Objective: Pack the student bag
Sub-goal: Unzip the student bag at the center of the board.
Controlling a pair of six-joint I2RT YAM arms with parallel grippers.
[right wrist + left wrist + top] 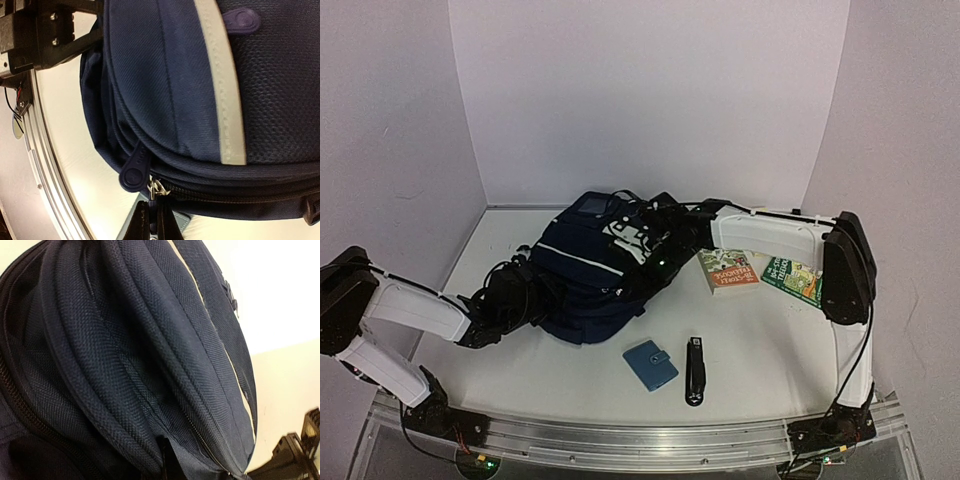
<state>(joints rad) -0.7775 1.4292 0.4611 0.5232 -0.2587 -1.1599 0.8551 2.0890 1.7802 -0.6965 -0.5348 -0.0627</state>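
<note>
Grip check: closed right gripper (155,207) pinches zipper pull (159,189); closed left gripper (516,291) apparently anchors student bag (590,275); draw steadily.

One student bag (585,275), two books (728,270) (792,280), one wallet (650,364), one stapler (695,371)

A robot lab test cell: a white tabletop (760,350) boxed in by bare pale walls (650,90), an aluminium rail (640,432) at its near edge carrying the left arm (415,310), right arm (770,235) and loose wiring (867,345).
</note>
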